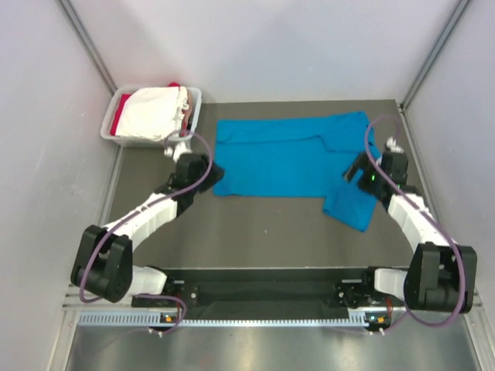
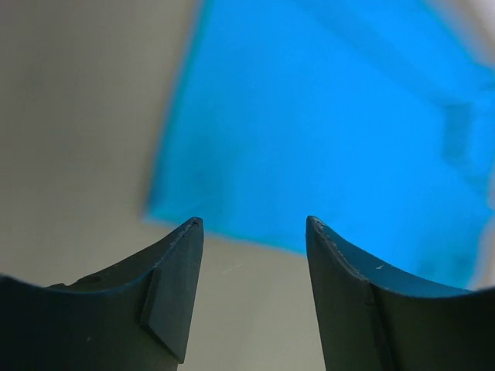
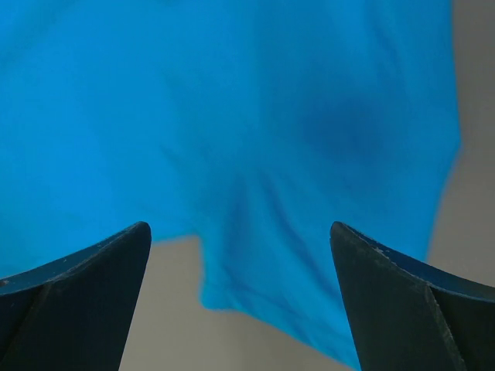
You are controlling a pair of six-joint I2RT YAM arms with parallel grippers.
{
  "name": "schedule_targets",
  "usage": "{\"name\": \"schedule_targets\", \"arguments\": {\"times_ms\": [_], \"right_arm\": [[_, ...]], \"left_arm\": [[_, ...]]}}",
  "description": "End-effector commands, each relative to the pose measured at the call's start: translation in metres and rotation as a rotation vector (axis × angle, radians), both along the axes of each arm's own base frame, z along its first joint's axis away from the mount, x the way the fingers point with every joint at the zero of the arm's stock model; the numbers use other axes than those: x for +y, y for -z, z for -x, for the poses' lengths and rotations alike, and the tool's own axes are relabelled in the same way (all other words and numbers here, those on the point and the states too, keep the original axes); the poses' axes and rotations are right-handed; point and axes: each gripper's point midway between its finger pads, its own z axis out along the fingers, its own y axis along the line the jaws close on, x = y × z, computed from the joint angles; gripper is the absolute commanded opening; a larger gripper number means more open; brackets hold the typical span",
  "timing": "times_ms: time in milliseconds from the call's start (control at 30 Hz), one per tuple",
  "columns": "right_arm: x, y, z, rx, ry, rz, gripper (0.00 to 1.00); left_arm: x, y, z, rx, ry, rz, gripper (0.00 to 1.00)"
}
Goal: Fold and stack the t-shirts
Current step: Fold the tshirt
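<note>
Flanking the blue t-shirt (image 1: 286, 158) at nine and three o'clock mid-fold, left end effector (image 2: 251, 226) and right end effector (image 3: 240, 228) gape empty; next: pinch edges.

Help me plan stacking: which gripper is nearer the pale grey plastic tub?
Left. Left gripper hovers near the tub, by the bright blue t-shirt; right gripper is at its far side.

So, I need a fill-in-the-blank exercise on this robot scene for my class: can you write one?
1. The t-shirt lying on the table is ___.
2. In the grey tub, a ___ t-shirt lies over a red one.
3. The right pincer hangs over the first t-shirt with its jaws ___.
Missing words: blue; white; open.
</note>
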Motion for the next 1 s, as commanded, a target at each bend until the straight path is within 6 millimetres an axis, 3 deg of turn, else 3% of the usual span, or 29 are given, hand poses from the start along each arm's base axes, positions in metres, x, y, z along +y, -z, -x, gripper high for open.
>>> {"name": "schedule_targets", "arguments": {"times_ms": [0,67,200,233,400,700,967], "right_arm": [[-0.017,0.004,0.040,-0.001,0.142,0.030,1.00],[-0.021,0.016,0.049,0.016,0.182,0.022,1.00],[-0.030,0.032,0.047,0.062,0.226,0.035,1.00],[-0.031,0.035,0.046,0.084,0.228,0.039,1.00],[-0.045,0.042,0.040,0.114,0.273,0.038,1.00],[-0.063,0.044,0.050,0.114,0.329,0.074,0.99],[-0.077,0.048,0.070,0.140,0.369,0.102,1.00]], "left_arm": [[0.032,0.037,0.024,0.110,-0.180,0.017,0.59],[0.035,0.044,0.025,0.120,-0.204,0.019,0.59],[0.038,0.056,0.013,0.150,-0.240,-0.014,0.58],[0.038,0.070,0.013,0.195,-0.249,-0.025,0.58],[0.033,0.098,0.015,0.276,-0.279,0.003,0.56],[0.025,0.092,0.009,0.258,-0.255,0.010,0.54],[0.016,0.101,0.008,0.276,-0.247,0.014,0.49]]}}
